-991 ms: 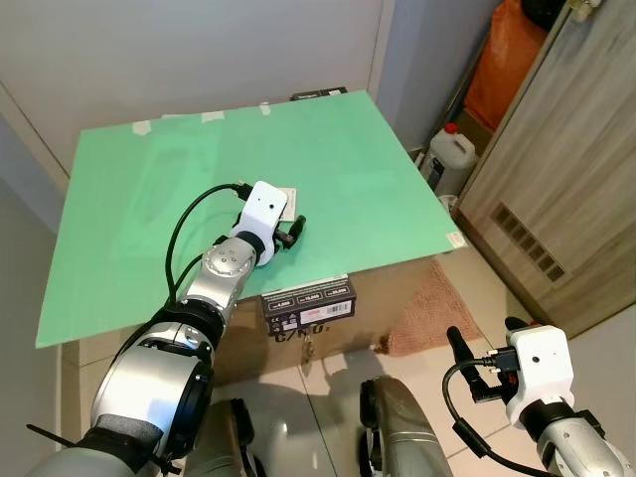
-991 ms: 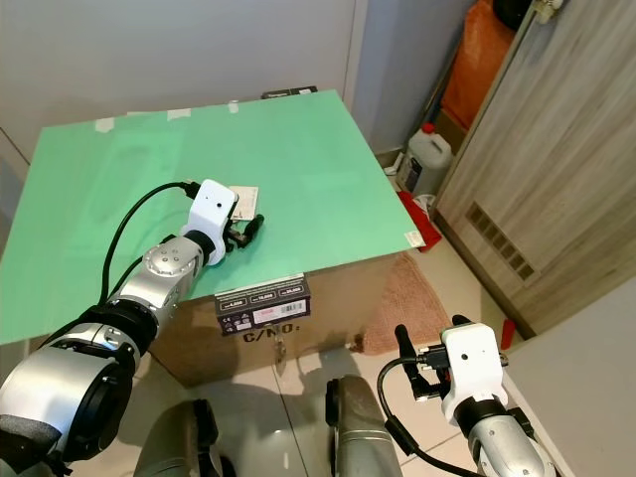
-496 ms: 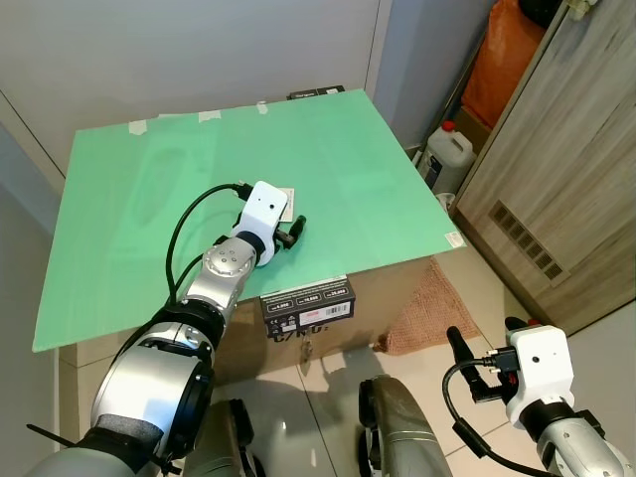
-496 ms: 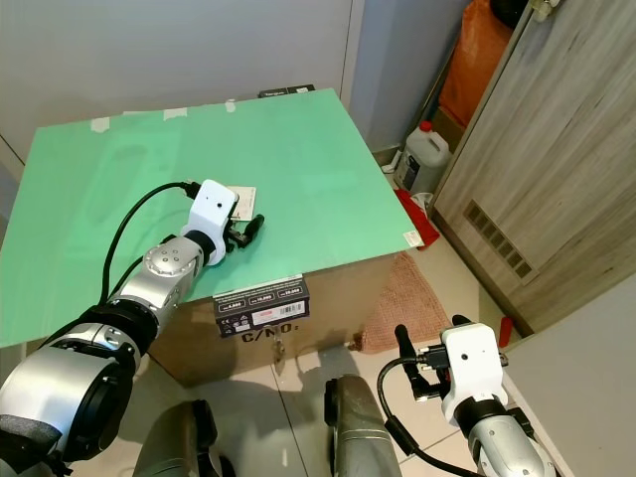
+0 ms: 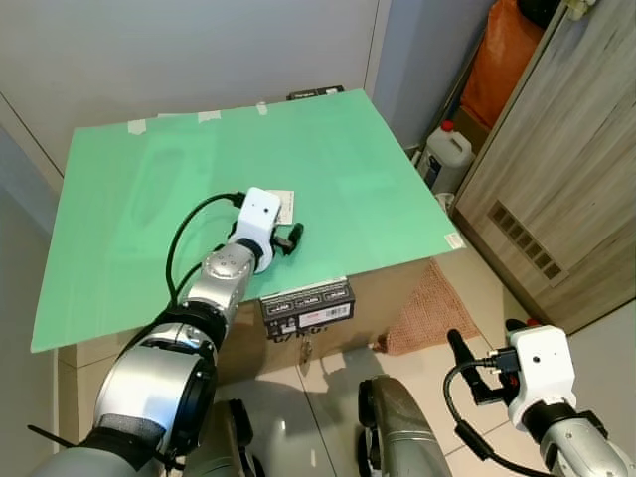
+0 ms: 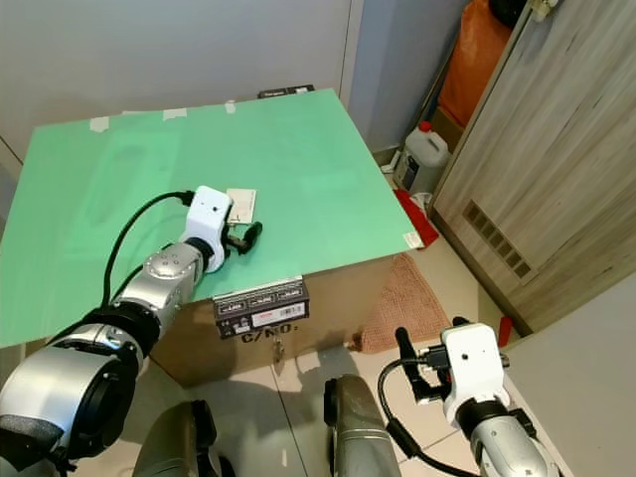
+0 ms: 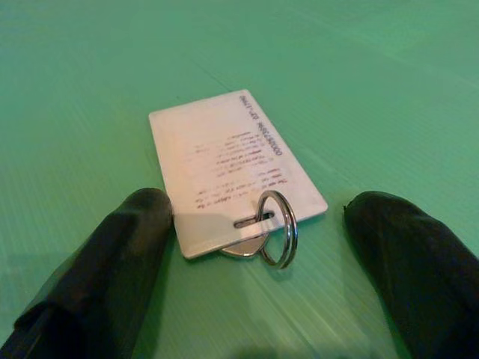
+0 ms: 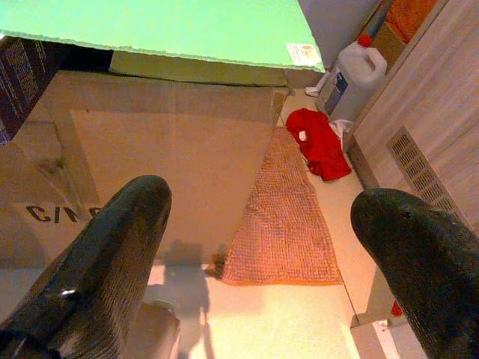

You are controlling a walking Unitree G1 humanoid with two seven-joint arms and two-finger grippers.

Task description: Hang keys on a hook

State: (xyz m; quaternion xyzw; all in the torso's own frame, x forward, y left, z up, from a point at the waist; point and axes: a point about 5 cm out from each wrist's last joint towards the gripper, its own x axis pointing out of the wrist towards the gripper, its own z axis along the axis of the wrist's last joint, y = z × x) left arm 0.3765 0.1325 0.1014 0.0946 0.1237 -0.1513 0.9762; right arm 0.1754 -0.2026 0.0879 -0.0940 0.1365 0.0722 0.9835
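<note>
The left hand (image 6: pixel 241 237) rests low on the green tabletop (image 6: pixel 298 169), its black fingers just beside a white card (image 6: pixel 240 203); the right hand (image 6: pixel 409 360) hangs at about tabletop height over the tiled floor (image 6: pixel 417 298), well apart from the tabletop; a white jug (image 6: pixel 421 157) stands beside a wooden cabinet (image 6: pixel 542 189).

Key (image 7: pixel 243 247) mostly hidden under white card (image 7: pixel 228 164); card print blurred.
</note>
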